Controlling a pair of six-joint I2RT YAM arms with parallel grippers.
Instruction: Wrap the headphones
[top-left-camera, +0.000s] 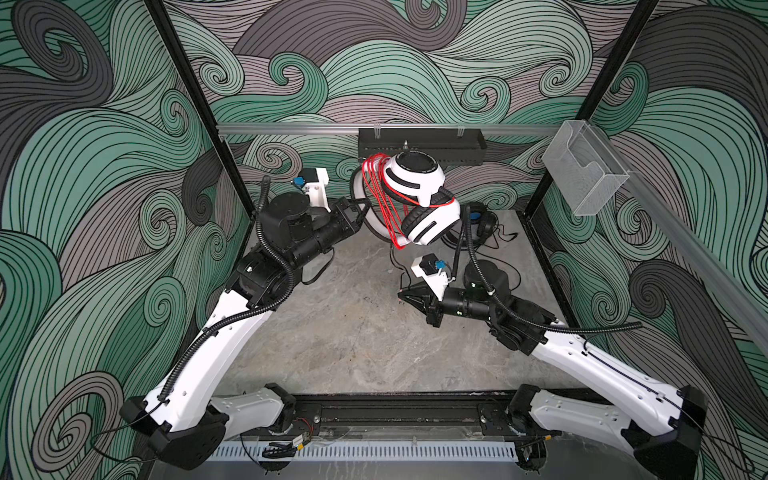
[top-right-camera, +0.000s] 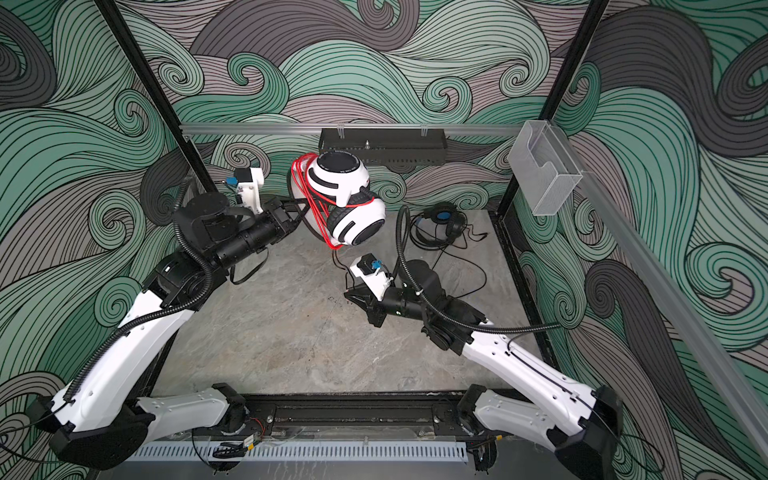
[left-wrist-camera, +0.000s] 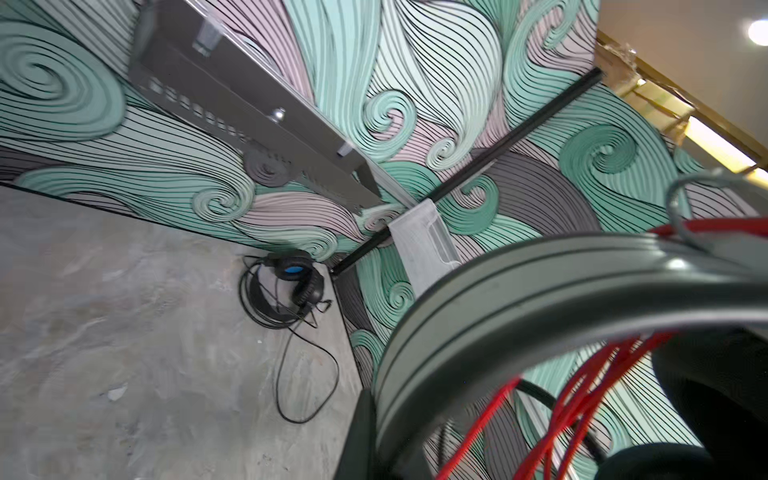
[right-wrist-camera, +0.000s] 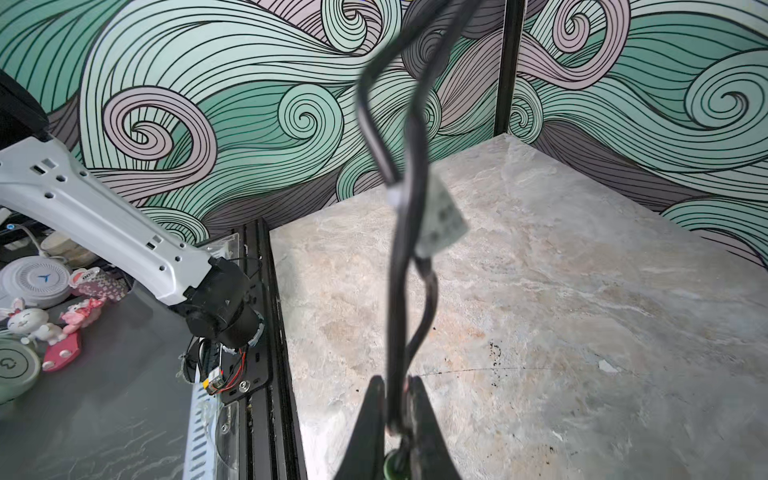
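**WRAP STEP: CORD TAIL IN HAND, WHITE PAIR HELD ALOFT**

Top views: in both top views the left gripper is closed on the band of the white headphones, holding the pair clear of the table; the red cord lies in several loops around band and cups, just ahead of the left fingertips; the right gripper sits lower, beneath the cups, with the dark tail of the cord running up from its tips; the black headphones lie on the table beyond the right gripper, cord loose.

Left wrist view: the headband fills the foreground, red loops crossing behind it; the jaws are mostly out of frame.

Right wrist view: the jaws are pinched together on the dark tail, which carries a pale tag.

Judgement: pair 1 of 2 appears near the end of winding; the next move calls for carrying the tail around the band, or tucking it under a loop, without slackening the turns; pair 2 is not yet started.
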